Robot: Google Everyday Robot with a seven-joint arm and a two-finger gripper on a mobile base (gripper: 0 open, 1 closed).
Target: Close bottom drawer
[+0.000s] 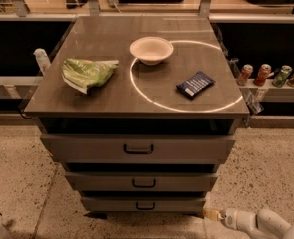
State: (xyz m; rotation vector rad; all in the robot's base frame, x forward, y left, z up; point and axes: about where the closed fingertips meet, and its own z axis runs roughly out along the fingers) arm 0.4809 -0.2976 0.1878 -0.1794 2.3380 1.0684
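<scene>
The grey metal cabinet stands in the middle of the camera view with three drawers. The bottom drawer (143,203) is the lowest, with the narrowest-looking front and a small dark loop handle (145,205). Its front sits a little behind the middle drawer (141,181) and the top drawer (138,149) as seen from above. My gripper (210,214) is low at the bottom right, just off the right end of the bottom drawer's front, on the end of my white arm (258,223).
On the cabinet top (111,83) lie a green chip bag (87,73), a white bowl (151,50) and a dark blue snack packet (195,83). Drink cans (271,74) stand on a shelf at the right. The floor (17,173) is speckled stone.
</scene>
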